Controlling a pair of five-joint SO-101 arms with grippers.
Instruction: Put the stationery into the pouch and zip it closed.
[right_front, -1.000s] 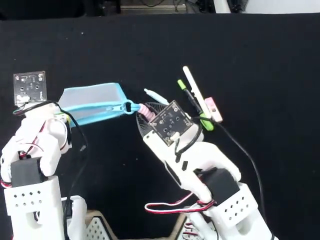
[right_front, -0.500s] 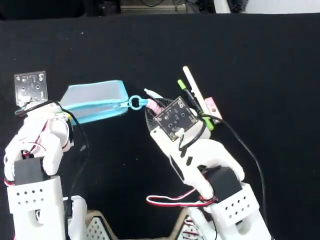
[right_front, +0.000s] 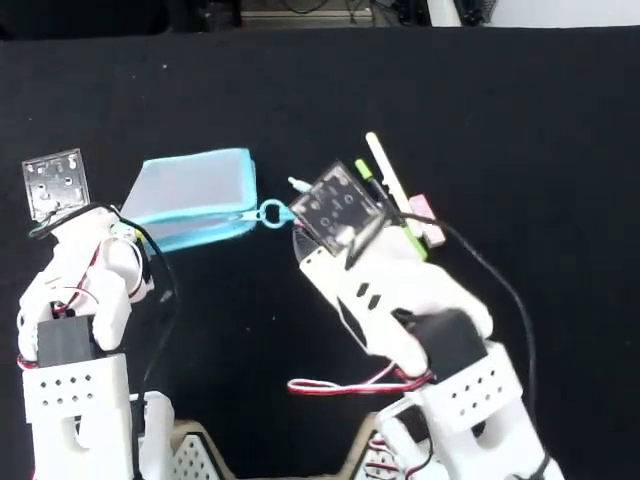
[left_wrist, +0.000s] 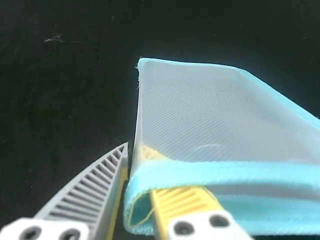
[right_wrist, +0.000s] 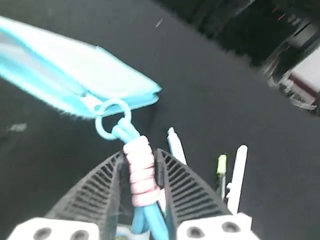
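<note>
The light-blue mesh pouch lies between the two arms, lifted at its left end. My left gripper is shut on that end; the left wrist view shows the pouch with its blue edge pinched in the gripper. My right gripper is shut on the pink zipper pull, whose blue ring hangs at the pouch's other end. The ring sits just left of the right gripper. A white pen, a green pen and a pink eraser lie on the table, partly hidden by the right wrist.
A small pale pen lies on the table just beyond the right gripper. The black table cloth stretches far and right of the stationery. Both arm bases stand at the near edge.
The right wrist has moved slightly right while holding the zipper pull. The ring has shifted slightly right, and the pouch now sits a little farther away and more level.
</note>
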